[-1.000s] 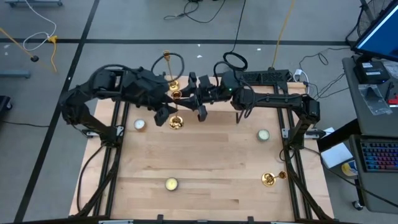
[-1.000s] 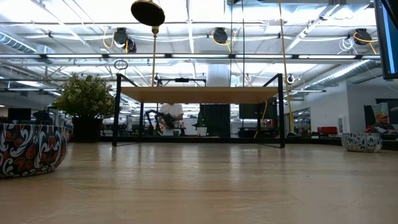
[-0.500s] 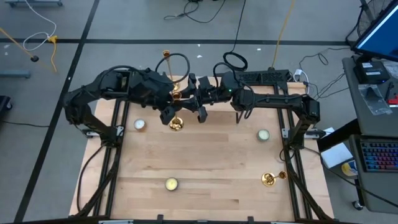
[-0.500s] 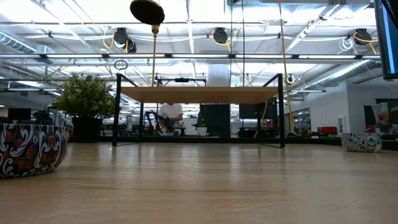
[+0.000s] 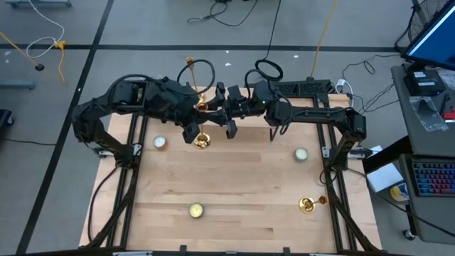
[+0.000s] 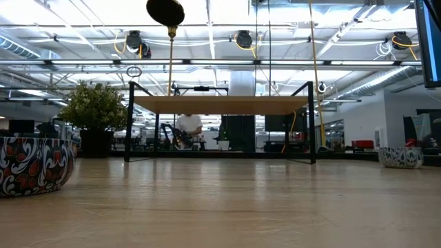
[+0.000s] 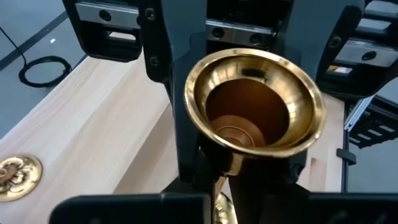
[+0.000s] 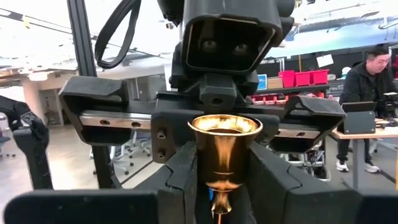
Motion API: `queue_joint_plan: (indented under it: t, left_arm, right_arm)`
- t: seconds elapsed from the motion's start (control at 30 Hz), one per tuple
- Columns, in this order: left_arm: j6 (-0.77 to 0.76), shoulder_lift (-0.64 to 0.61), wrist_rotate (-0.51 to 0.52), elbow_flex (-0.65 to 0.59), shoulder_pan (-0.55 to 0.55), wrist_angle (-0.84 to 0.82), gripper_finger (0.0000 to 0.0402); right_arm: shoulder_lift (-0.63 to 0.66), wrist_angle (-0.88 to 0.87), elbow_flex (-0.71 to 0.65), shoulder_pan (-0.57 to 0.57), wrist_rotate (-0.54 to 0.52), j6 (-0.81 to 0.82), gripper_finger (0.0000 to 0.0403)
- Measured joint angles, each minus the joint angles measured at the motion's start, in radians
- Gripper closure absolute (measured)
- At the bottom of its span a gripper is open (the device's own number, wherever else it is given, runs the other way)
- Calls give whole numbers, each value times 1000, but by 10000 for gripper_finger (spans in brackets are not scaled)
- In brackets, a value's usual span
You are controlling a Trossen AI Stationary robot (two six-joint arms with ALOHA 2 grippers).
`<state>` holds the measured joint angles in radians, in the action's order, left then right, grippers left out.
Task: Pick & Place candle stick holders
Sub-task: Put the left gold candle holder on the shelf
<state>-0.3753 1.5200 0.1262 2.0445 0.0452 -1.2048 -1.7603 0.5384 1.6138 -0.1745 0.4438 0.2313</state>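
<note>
Item: brass candlestick (image 5: 202,107), held above the table's far edge; my left gripper (image 5: 196,122) clamped on its stem, my right gripper (image 5: 222,112) clasping it too. Wooden table (image 5: 242,192): second candlestick (image 5: 308,205) standing upright, three candles. Room: open workshop, plant (image 6: 93,107).

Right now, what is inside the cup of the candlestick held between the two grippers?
The candlestick cup holds no candle: only its brass socket floor shows. Left gripper and right gripper cover the stem below.
</note>
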Motion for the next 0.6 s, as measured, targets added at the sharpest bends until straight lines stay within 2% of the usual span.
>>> queue_joint_plan:
  t: [0.27, 0.6]
  left_arm:
    - [5, 0, 10, 0, 0, -3, 379]
    - [6, 1, 159, 0, 2, -40, 385]
  right_arm:
    - [0, -2, 0, -4, 0, -9, 290]
    - [7, -89, -2, -44, -42, -19, 221]
